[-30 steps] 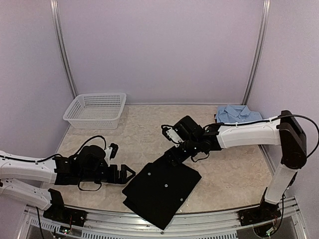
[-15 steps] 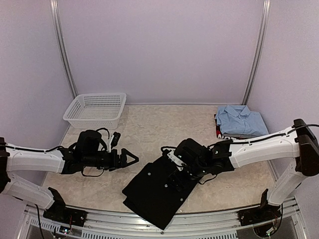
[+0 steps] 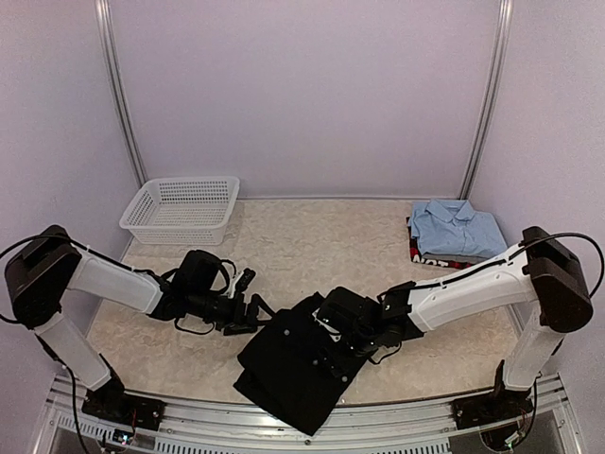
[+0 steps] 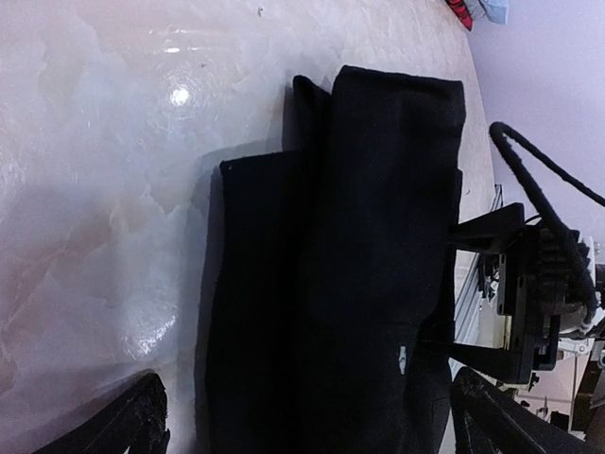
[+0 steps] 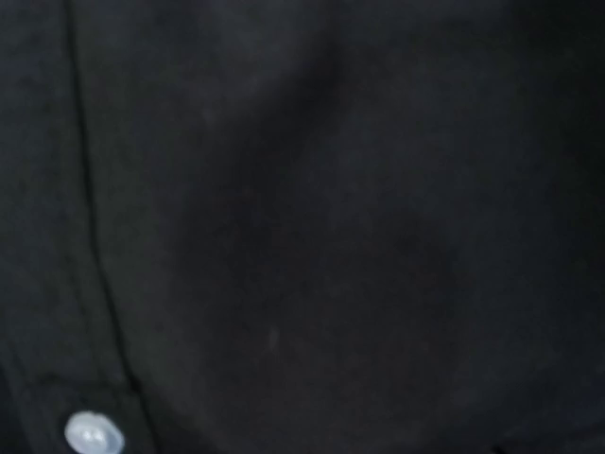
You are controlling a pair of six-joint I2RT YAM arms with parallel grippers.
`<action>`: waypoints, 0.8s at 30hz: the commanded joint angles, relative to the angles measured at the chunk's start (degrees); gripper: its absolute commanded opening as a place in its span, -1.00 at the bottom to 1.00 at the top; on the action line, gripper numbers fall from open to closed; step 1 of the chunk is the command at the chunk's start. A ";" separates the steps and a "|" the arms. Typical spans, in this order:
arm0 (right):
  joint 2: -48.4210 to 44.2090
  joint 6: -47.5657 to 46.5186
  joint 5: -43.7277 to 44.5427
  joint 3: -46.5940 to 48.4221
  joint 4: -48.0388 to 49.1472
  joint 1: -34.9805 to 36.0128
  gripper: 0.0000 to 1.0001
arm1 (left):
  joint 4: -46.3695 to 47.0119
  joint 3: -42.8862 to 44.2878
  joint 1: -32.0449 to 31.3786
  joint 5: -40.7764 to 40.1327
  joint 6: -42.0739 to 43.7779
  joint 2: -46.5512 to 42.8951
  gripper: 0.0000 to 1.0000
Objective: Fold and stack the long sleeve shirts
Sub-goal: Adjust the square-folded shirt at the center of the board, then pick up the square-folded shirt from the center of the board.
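Soft even light in my top view, glare on the table (image 4: 180, 95) at left wrist, black shirt (image 5: 302, 227) dark, blurred at right wrist

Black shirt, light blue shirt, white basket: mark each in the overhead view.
black shirt (image 3: 284, 378): overhead view, near folded part
light blue shirt (image 3: 463, 232): overhead view, front panel
white basket (image 3: 175, 235): overhead view, near mesh wall

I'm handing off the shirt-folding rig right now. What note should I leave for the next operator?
Left gripper: open, low at the left edge of the black button-front shirt, holding nothing.
Right gripper: low over that shirt, jaws hidden.
Done: light blue collared shirt folded atop the red-and-black shirt, far right.
To do: finish folding the black one, stack it there.
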 commanded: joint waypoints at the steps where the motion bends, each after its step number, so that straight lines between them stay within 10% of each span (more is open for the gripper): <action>1: 2.95 -4.18 3.41 1.17 -1.14 -0.31 0.54 | -1.71 2.93 0.45 2.30 2.70 2.82 0.98; 24: -0.01 -14.88 3.75 1.00 0.58 -1.31 0.54 | 5.33 1.91 -4.81 14.82 -4.43 14.17 0.52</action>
